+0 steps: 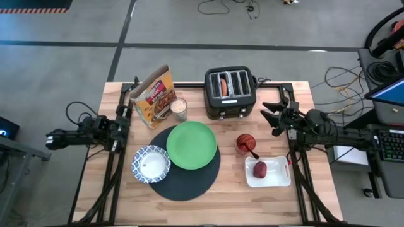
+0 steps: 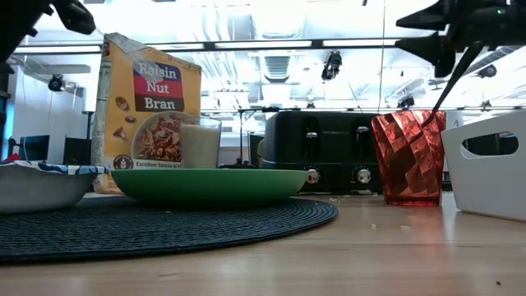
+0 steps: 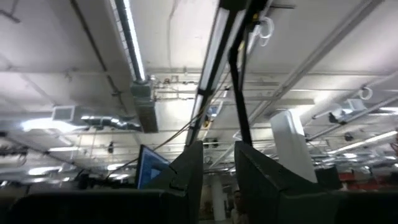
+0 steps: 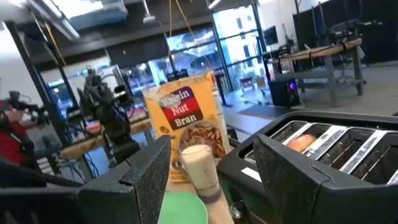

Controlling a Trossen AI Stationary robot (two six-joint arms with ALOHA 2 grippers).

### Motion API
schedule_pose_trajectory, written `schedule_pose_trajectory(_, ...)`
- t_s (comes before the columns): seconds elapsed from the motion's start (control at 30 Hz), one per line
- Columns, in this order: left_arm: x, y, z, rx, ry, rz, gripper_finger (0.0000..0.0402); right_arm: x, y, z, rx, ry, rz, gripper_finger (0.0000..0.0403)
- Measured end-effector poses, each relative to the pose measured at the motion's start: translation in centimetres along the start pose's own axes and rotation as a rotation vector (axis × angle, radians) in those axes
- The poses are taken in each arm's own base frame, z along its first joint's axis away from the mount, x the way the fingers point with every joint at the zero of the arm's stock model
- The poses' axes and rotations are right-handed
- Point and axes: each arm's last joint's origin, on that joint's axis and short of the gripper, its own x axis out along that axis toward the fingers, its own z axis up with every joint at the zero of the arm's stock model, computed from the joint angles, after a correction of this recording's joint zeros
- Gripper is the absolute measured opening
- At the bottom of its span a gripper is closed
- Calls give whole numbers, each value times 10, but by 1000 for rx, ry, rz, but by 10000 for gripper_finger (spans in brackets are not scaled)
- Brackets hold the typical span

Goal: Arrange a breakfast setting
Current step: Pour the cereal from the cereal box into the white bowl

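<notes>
Tabletop [image 1: 208,195]: one plate [image 1: 192,145], one bowl [image 1: 151,164]

On the bench [image 1: 208,192], the plate [image 1: 191,145] and bowl [image 1: 151,163] sit on the placemat [image 1: 189,180], bowl to the plate's left. Behind them stand a cereal box [image 1: 154,96], a glass [image 1: 179,108] and a toaster [image 1: 230,93]. To the right, a cup [image 1: 245,144] stands behind a tray [image 1: 268,172] holding a fruit [image 1: 260,169].

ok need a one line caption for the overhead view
Green plate and patterned bowl on a dark placemat, toaster behind, both arms raised at the table's sides.
</notes>
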Motion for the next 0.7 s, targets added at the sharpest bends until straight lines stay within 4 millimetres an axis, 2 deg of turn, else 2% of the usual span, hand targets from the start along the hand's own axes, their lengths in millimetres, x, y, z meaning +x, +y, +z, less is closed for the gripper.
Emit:
schedule_pose_trajectory(0.2,3,7,-9,-85,45,194,75,24,8,5,-71,107,0,219)
schedule_pose_trajectory(0.4,10,12,-19,-163,114,302,75,42,13,9,-143,182,-12,219)
schedule_pose_trajectory(0.53,25,15,-22,-210,176,330,75,47,13,7,-158,208,-15,219)
schedule_pose_trajectory(0.7,53,21,-25,-222,322,358,75,49,12,0,-167,251,-23,219)
